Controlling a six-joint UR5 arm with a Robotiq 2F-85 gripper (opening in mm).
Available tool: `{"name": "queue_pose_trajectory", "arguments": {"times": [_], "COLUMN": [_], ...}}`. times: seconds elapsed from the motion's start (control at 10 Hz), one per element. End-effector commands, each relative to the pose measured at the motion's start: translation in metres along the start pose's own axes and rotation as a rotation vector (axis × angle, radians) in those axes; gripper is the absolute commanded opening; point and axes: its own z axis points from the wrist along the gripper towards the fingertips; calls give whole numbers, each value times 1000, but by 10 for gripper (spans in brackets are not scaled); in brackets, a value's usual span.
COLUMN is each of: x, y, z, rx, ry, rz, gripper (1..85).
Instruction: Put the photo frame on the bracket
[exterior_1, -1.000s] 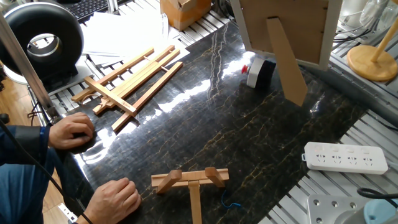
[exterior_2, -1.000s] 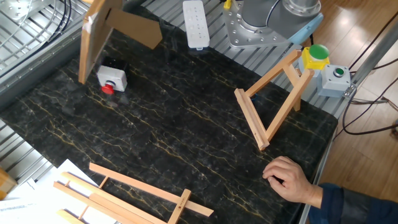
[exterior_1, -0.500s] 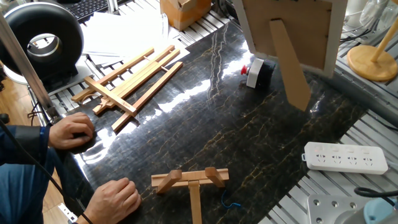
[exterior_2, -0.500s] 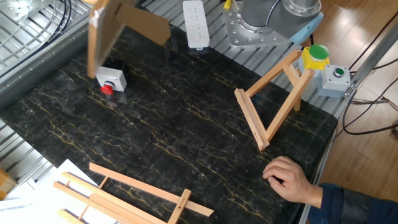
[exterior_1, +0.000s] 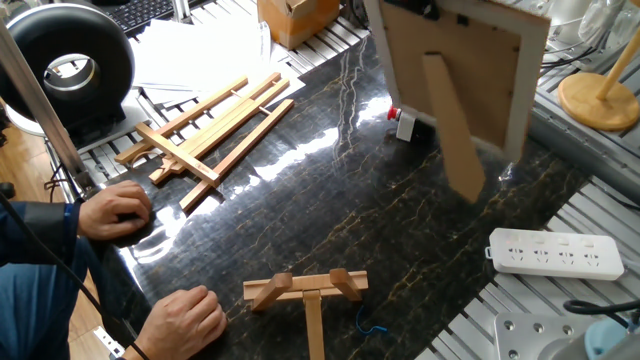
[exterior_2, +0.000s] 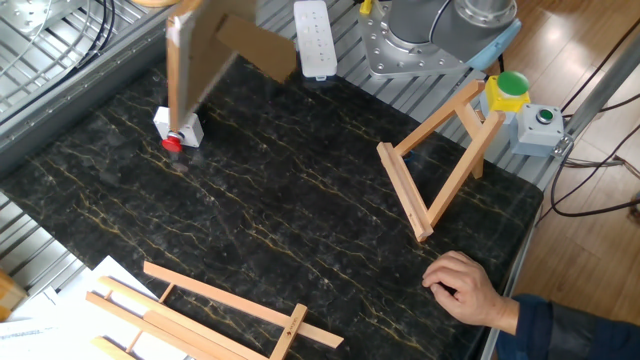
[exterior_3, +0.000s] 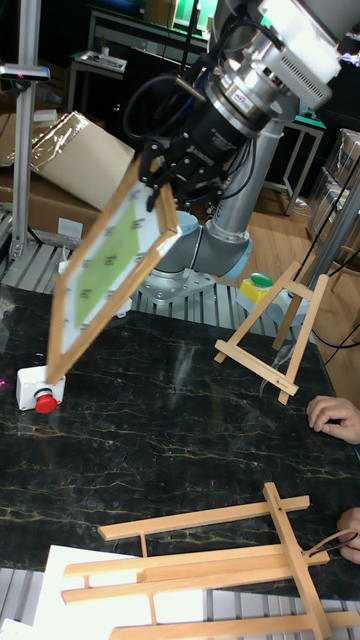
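Observation:
The photo frame (exterior_3: 108, 268) hangs tilted above the far left of the table, its green picture side showing in the tall view. Its brown back and fold-out prop (exterior_1: 452, 128) show in one fixed view. From the other side the frame (exterior_2: 192, 62) appears almost edge-on. My gripper (exterior_3: 162, 186) is shut on the frame's upper edge. The bracket (exterior_1: 306, 289), a small A-shaped wooden stand, rests on the dark marble table (exterior_1: 330, 190) well away from the frame. It also shows as bracket (exterior_2: 438, 160) and bracket (exterior_3: 272, 332).
A white box with a red button (exterior_3: 35, 391) sits right under the frame's lower corner. A larger slatted easel (exterior_1: 205, 128) lies flat. A person's hands (exterior_1: 117, 212) rest at the table edge near the bracket. A power strip (exterior_1: 556, 253) lies beside the arm's base.
The frame has moved a little toward the table's middle, tilting more as the gripper carries it. The bracket, easel and hands have not moved.

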Motion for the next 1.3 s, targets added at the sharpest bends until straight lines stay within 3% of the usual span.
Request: {"name": "queue_pose_trajectory", "arguments": {"times": [0.0,0.3,0.4,0.5,0.6,0.7,1.0,1.2], "x": [4,-4,-7,-9,-12,-14,-13,-23], "y": [36,57,58,66,88,102,117,137], "z": [-7,-12,-12,-14,-20,-25,-26,-30], "rx": [-120,-205,-210,-238,-322,-376,-371,-409], "ry": [6,-31,-54,-66,-82,-90,-121,-178], "rz": [87,77,7,-46,-71,-89,-259,-320], "gripper": [10,10,10,10,10,10,10,10]}}
